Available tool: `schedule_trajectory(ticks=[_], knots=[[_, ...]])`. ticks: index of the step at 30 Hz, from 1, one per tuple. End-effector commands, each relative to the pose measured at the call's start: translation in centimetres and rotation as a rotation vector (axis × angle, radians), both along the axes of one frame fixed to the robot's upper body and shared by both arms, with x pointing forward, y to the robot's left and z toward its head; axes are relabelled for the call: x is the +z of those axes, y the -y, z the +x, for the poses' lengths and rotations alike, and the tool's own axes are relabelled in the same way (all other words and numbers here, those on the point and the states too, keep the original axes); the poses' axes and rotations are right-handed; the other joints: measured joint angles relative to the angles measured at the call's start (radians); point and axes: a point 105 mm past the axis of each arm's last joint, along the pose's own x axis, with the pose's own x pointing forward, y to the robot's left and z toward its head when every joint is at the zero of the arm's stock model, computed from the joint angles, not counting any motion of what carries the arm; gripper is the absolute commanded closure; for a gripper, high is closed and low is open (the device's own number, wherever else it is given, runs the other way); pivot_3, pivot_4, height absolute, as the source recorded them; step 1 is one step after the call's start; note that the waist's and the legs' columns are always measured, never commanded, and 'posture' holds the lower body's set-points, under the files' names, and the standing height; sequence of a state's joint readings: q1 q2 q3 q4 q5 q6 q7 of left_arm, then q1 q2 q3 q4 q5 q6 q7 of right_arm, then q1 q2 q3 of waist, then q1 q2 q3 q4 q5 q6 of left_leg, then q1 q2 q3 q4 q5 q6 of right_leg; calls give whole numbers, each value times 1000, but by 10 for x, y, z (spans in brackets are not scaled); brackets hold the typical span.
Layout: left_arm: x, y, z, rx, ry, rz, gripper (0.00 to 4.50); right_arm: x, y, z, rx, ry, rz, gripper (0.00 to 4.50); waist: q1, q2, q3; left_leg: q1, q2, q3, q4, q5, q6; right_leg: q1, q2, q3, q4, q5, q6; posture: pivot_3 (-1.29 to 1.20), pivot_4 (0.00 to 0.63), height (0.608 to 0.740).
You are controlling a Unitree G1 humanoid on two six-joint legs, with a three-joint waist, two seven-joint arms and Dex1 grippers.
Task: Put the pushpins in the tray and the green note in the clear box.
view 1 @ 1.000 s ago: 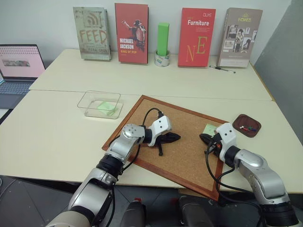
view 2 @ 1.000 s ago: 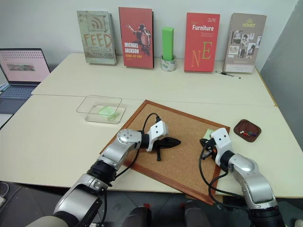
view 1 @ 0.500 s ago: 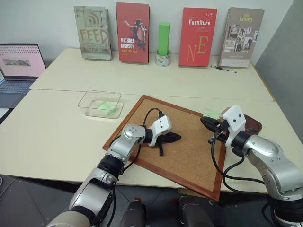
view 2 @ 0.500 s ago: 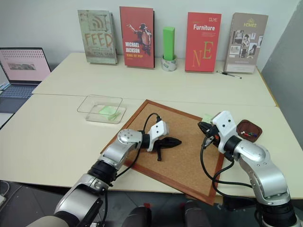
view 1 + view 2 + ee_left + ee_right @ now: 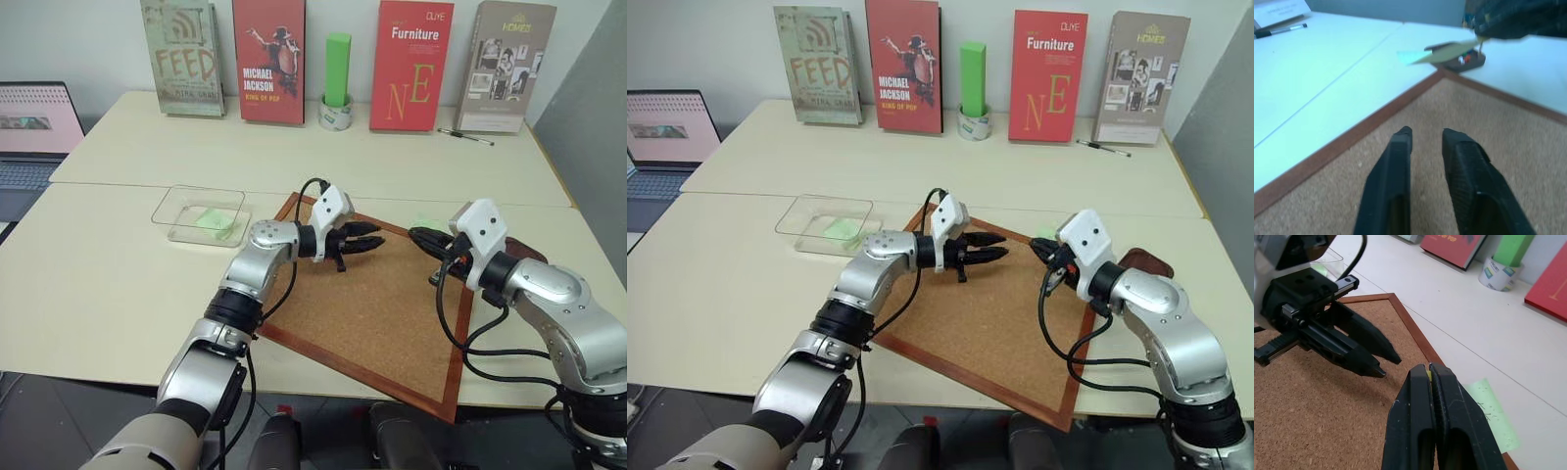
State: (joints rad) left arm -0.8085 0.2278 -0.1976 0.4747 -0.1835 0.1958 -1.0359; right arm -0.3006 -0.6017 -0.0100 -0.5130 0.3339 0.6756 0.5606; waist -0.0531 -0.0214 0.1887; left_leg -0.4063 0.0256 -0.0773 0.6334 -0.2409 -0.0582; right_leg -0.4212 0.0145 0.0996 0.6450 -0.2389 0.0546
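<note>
Both tools above corkboard, R tool pinching green note.

The left gripper hangs over the cork board, fingers slightly parted. Past the board's wooden edge, the right gripper pinches the green note above the bench, near the tray.

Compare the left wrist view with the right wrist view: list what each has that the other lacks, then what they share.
Left wrist view alone: small dark brown tray holding pushpins, black pen. Right wrist view alone: clear plastic box, roll of tape, tall green block. Shared: framed cork board, pale green paper note pinched in the shut right hand, open left hand.
</note>
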Motion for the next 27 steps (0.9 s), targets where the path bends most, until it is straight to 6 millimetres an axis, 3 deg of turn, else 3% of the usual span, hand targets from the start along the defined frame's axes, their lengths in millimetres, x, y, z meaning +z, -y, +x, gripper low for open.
schedule_trajectory(ticks=[1,7,14,20,27], knots=[[30,1,7,19,0,-94,2492,13,-11,-10,115,152,-177,4500,0,0,0,0,0,0,0,0,0,0,0,0,0,0,0,0,150,740],[36,-1,12,36,38,-95,1405,13,-18,-14,185,250,-273,4500,-2,0,0,1,0,0,0,0,0,1,0,0,0,0,0,0,150,740],[40,1,3,-67,287,2,40,35,-28,-23,260,202,-92,4500,0,0,0,1,0,0,0,0,0,1,0,0,1,0,0,0,150,740],[52,2,-4,-150,484,33,40,44,-31,-24,281,115,4,4500,5,0,0,1,0,0,1,0,0,1,0,0,1,0,0,0,150,740],[66,5,-3,-139,538,-38,40,42,-33,-25,283,46,55,4500,6,0,0,1,0,0,2,0,0,1,0,0,2,0,0,0,150,740]])
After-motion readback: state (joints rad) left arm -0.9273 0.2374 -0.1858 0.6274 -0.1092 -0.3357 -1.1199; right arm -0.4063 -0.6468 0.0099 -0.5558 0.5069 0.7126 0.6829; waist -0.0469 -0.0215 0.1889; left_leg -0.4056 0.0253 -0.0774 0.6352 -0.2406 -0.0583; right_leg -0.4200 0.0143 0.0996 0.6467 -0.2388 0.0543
